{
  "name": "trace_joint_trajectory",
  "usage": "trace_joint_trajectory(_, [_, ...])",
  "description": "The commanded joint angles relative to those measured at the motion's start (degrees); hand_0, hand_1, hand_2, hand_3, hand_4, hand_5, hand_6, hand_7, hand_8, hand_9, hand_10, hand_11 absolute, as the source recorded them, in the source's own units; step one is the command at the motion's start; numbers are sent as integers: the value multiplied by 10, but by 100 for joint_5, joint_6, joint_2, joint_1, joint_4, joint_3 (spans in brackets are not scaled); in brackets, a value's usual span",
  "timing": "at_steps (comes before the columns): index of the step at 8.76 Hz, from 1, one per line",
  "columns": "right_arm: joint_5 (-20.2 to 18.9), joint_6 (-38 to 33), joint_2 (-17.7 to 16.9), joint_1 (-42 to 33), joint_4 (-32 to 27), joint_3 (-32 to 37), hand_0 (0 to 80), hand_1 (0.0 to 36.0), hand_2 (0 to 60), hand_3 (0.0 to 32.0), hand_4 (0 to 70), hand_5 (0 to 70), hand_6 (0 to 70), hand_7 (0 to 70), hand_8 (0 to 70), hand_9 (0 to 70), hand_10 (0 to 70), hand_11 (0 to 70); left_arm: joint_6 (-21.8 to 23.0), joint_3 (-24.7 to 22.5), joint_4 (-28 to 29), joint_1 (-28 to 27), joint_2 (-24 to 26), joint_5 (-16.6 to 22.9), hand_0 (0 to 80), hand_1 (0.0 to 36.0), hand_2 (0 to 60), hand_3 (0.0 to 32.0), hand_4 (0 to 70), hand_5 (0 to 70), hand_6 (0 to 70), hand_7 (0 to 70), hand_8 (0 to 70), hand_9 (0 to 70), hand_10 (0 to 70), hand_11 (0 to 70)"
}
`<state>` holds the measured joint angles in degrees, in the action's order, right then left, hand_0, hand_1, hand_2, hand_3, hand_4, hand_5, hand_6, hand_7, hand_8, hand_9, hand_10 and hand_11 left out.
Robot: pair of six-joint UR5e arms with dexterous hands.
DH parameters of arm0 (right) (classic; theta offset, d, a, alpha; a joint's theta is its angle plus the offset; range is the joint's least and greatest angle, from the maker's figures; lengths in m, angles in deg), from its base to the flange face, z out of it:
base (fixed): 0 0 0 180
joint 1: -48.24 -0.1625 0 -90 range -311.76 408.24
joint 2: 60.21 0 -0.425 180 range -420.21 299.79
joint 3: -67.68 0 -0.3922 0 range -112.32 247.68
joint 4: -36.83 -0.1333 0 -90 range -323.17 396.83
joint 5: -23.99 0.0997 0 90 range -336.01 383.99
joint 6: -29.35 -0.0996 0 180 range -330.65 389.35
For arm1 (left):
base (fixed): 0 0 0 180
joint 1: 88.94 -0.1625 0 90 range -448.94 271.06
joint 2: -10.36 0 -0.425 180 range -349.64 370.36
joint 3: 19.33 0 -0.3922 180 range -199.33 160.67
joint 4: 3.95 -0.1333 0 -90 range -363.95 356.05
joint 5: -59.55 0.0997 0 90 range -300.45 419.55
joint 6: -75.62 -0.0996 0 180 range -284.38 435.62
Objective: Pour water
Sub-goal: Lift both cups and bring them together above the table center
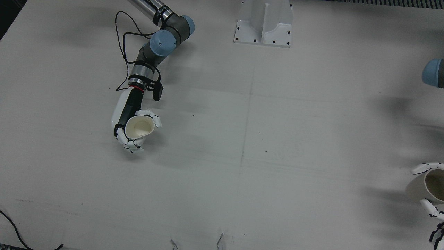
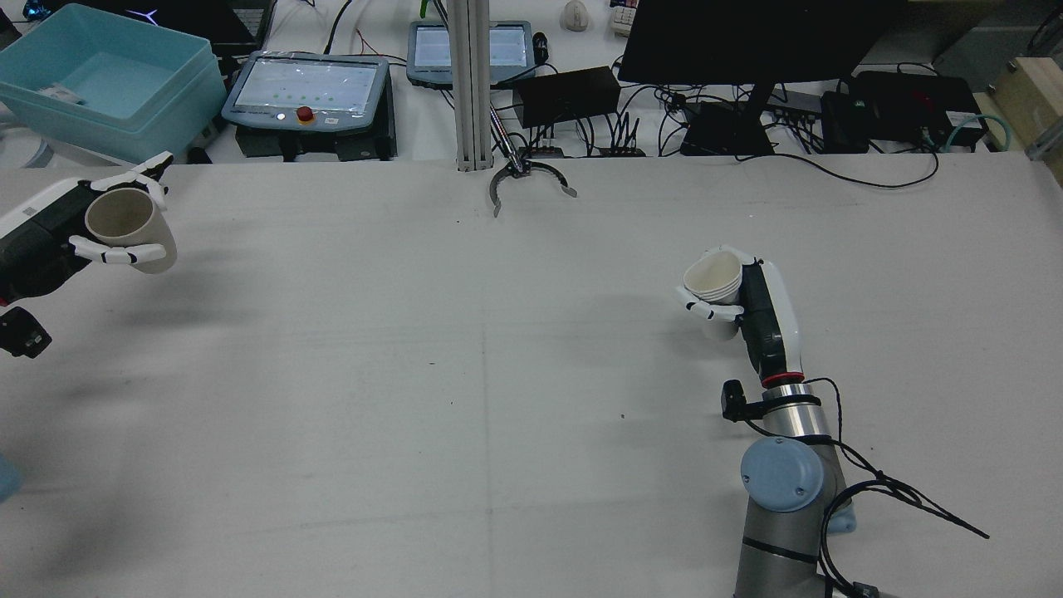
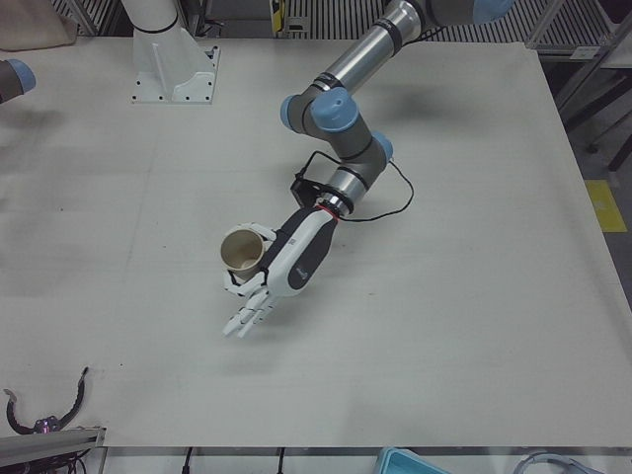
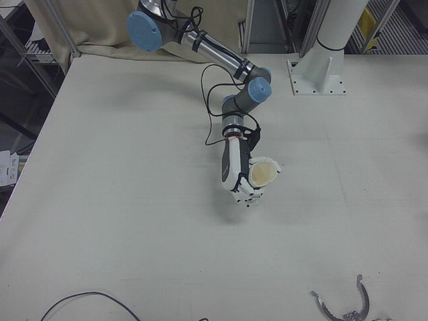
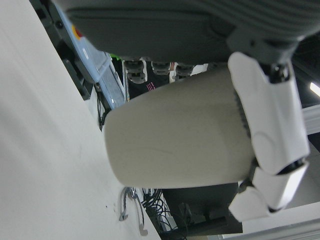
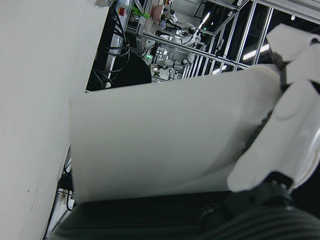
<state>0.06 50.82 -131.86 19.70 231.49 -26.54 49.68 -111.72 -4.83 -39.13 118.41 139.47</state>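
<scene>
Paper cups are what both hands carry, and such cups are light, thin-walled and easy to crush, so I judge the hold should stay gentle and sit around the mid-wall, away from the soft rim. The right hand (image 2: 751, 311) is wrapped around a white paper cup (image 2: 714, 278) that leans with its mouth toward the middle of the bench (image 2: 465, 374); its rim looks layered in the rear view, perhaps nested cups, though I cannot be sure. The left hand (image 2: 58, 232) is closed on a tan paper cup (image 2: 133, 228), held nearly upright above the bench's left side. No water level can be made out in either cup.

Both cups hang above the bench and well apart, with a wide bare stretch between them, so there is ample room to bring them together. The left cup is well in from the bench edge, with a blue bin (image 2: 108, 79) and a pendant (image 2: 307, 87) beyond the back edge.
</scene>
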Motion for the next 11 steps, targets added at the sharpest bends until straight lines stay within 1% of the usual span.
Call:
trace_joint_trajectory(1, [-585,295,-130,-502,37,-543,468,186,581,0,218,700,557,700,530,700,271,401,-165,64,-772,-988,1267,41,423,360,600,0,303,603,36,92,22,42,47,90])
trace_joint_trajectory(2, [-682,401,-130,-555,37,-658,471,185,568,0,209,700,549,700,525,700,268,398,-288,46,-965,-1191,1575,49,415,360,600,0,302,604,36,91,22,42,48,92])
trace_joint_trajectory(3, [-875,558,-130,-652,37,-720,471,187,562,0,205,700,544,700,520,700,265,394,-315,72,-1115,-1489,1830,41,418,360,600,0,299,607,37,93,21,42,48,91])
trace_joint_trajectory(4, [-1059,803,-130,-757,37,-877,473,190,565,0,202,700,541,700,516,700,263,391,-385,64,-1238,-1675,2007,41,417,360,600,0,295,602,37,92,21,42,47,89])
trace_joint_trajectory(5, [-1305,1154,-130,-906,37,-1096,474,191,562,0,196,700,537,700,515,700,263,391,-586,55,-1344,-1877,2235,41,419,360,600,0,296,601,37,94,20,41,46,89])
trace_joint_trajectory(6, [-1490,1392,-121,-1038,46,-1246,474,192,565,0,190,700,533,700,512,700,262,390,-614,81,-1371,-2183,2315,23,424,360,600,0,297,606,37,93,20,40,46,88])
trace_joint_trajectory(7, [-1587,1743,-104,-1091,37,-1500,471,189,560,0,187,700,528,700,509,700,262,390,-719,99,-1432,-2238,2438,14,424,360,600,0,293,597,36,92,20,41,46,88])
trace_joint_trajectory(8, [-1788,2573,-51,-1092,37,-1973,472,190,562,0,187,700,525,700,509,700,264,393,-755,99,-1450,-2248,2474,14,427,360,600,0,296,604,38,95,21,43,46,88])
trace_joint_trajectory(9, [-2173,3808,88,-1092,37,-2586,474,197,587,0,188,700,531,700,511,700,265,394,-746,99,-1459,-2248,2466,23,425,360,600,0,296,604,38,96,20,42,46,88])
trace_joint_trajectory(10, [-2517,4899,299,-1101,46,-3062,479,219,600,0,193,700,547,700,518,700,274,408,-746,99,-1468,-2239,2466,23,428,360,600,0,296,606,39,97,21,43,46,89])
trace_joint_trajectory(11, [-2677,5380,379,-1075,46,-3215,483,230,600,0,201,700,557,700,523,700,286,424,-746,99,-1468,-2230,2466,23,430,360,600,0,296,602,39,96,21,42,46,89])
